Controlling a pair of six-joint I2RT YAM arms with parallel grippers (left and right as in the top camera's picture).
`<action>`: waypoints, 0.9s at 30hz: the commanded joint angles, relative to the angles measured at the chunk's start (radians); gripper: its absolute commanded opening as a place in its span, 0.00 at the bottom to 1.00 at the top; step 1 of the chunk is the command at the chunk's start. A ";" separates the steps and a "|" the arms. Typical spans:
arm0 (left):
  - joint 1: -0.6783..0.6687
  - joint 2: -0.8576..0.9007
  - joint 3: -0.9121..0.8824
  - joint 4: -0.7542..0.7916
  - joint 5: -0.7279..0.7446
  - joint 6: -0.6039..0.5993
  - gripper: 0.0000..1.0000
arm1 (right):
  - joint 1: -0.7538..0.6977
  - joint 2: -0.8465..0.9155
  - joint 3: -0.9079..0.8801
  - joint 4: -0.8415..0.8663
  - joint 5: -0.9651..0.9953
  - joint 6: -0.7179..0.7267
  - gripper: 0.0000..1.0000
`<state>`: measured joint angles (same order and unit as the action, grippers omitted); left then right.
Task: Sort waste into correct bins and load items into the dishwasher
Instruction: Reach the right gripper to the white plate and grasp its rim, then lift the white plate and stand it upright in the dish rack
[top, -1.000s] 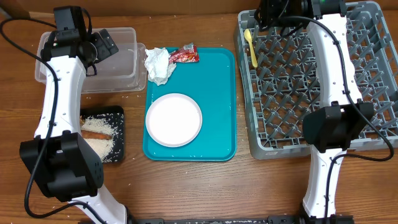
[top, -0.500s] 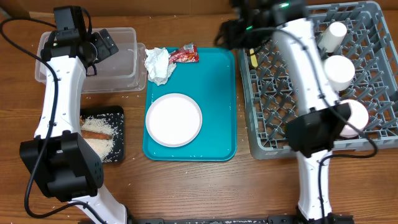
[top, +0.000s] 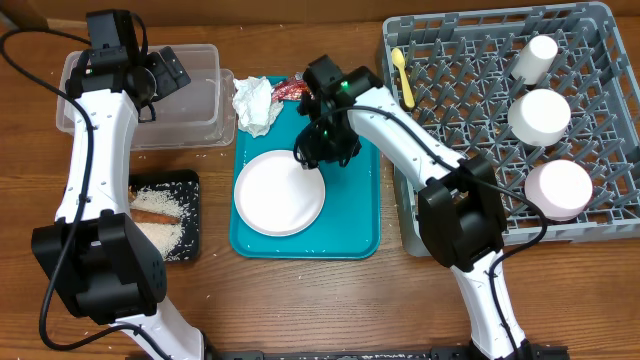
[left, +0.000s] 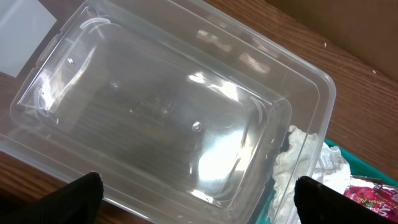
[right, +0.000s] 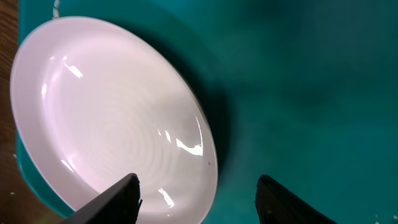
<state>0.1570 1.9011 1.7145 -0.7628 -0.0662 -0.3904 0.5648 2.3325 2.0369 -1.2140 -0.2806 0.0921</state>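
Observation:
The round white plate (top: 279, 192) lies on the teal tray (top: 358, 238). My right gripper (top: 318, 150) hovers open over the plate's far right edge; in the right wrist view that rim (right: 208, 155) lies between the fingers (right: 118, 200), nothing gripped. A crumpled napkin (top: 255, 105) and a red wrapper (top: 293, 90) sit at the tray's far end. My left gripper (top: 160, 75) hangs wide open above the clear tub (left: 161, 106). The black tray (top: 165, 215) holds rice and brown sticks. In the grey rack (top: 470, 150) are a yellow spoon (top: 403, 75), a cup (top: 541, 55) and two bowls (top: 538, 115).
The rack fills the right side of the table. The clear tub (top: 195, 100) and the black tray stand left of the teal tray. Rice grains lie scattered on the wood near the tub. The napkin (left: 298, 149) shows through the tub's corner.
My right arm has swung from the rack's far left corner to the teal tray, now over the plate's edge. The left arm has not moved.

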 joint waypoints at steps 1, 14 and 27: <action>-0.007 -0.003 0.013 0.004 0.000 -0.006 1.00 | 0.006 -0.007 -0.063 0.032 0.007 0.063 0.57; -0.007 -0.003 0.013 0.004 0.000 -0.006 1.00 | 0.006 -0.007 -0.169 0.087 -0.008 0.194 0.04; -0.007 -0.003 0.013 0.004 0.000 -0.006 1.00 | -0.121 -0.008 0.473 -0.361 0.341 0.217 0.04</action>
<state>0.1570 1.9011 1.7145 -0.7628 -0.0658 -0.3901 0.5140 2.3341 2.3283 -1.5047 -0.1787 0.3035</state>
